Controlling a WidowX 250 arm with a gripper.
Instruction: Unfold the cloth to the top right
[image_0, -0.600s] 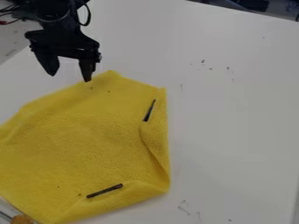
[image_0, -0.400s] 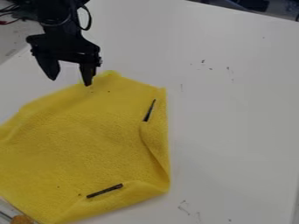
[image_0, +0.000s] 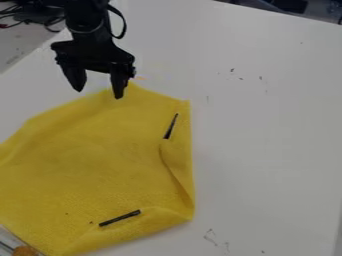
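The cloth (image_0: 100, 155) is bright yellow, with a soft, short nap, and it lies over the left and lower part of a smooth white table (image_0: 267, 125) marked with small dark scuffs. Its outline is roughly many-sided, coming to a blunt peak at the top. The right side is turned over in a narrow fold with a long slanting crease, and the lower right corner is rounded and puffy. A thin, stiff-looking black strip (image_0: 171, 126) lies slantwise near the upper right edge; a second dark strip (image_0: 120, 218) lies near the bottom, close to a soft fold.

The black gripper (image_0: 99, 94) hangs at the cloth's top edge, left of the peak. Its two tapered fingers stand wide apart, released, with nothing held between them. The right-hand fingertip in view overlaps the yellow edge, though whether it touches the fabric or hovers just above is hard to tell. At the bottom left corner sits a rounded, orange-brown thing (image_0: 25, 251).
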